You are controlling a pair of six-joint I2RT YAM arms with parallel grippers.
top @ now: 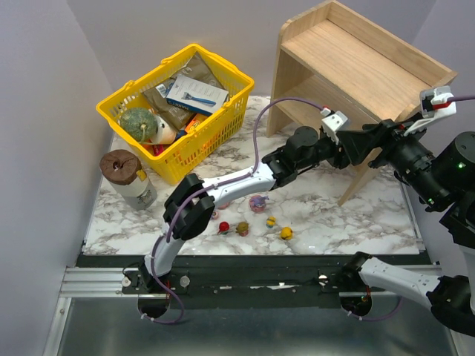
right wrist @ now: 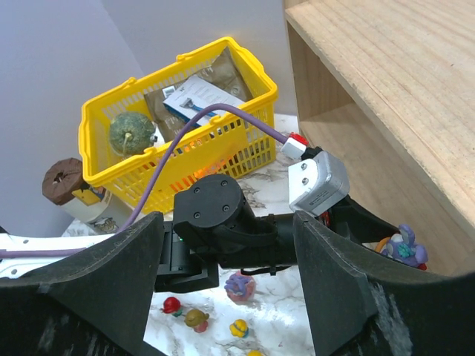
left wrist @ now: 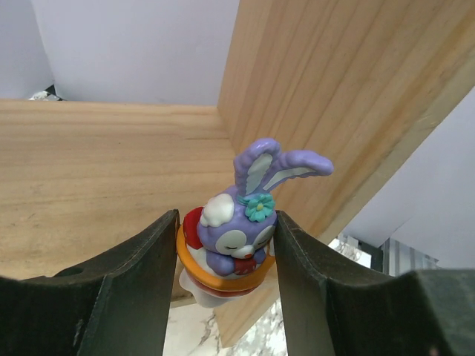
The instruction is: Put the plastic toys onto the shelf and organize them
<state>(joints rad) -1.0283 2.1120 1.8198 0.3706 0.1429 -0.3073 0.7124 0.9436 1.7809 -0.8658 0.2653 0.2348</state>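
my left claw [left wrist: 226, 256] grips the purple bunny [left wrist: 236, 222] between its fingers, at the near edge of the shelf [left wrist: 89, 170] board ahead. i'd push deeper, lower it flat, then release. my right claw [right wrist: 226, 230] hangs spread wide, empty.

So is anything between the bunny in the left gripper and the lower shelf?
Nothing visible does. The left gripper holds the bunny at the lower board's edge; the wood ahead is bare, the side panel close alongside.
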